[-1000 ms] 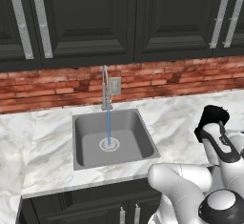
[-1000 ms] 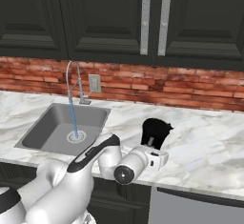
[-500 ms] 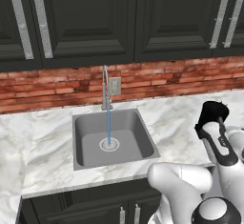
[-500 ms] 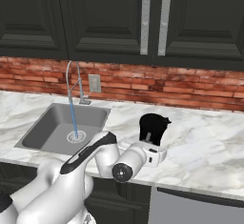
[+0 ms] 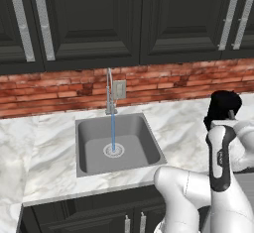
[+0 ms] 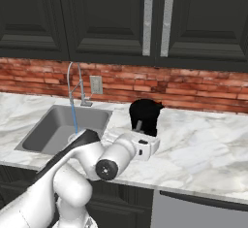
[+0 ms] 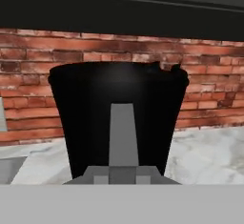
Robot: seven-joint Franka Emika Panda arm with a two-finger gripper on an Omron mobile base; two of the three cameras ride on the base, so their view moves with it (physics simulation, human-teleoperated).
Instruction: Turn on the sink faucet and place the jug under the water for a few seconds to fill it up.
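The sink faucet stands behind the grey sink, and a thin blue stream of water runs from it down to the drain. To the right of the sink, the black jug hangs just above the marble counter. My gripper is shut on its near wall. One grey finger lies against the outside of the jug; the other is hidden.
A grey outlet plate sits on the brick backsplash beside the faucet. Dark upper cabinets hang low over the counter. White marble counter stretches right of the jug, and its front edge is close to my arm.
The jug has come up off the counter in my gripper and moved a little toward the sink. The jaws stayed closed on it. The water keeps running.
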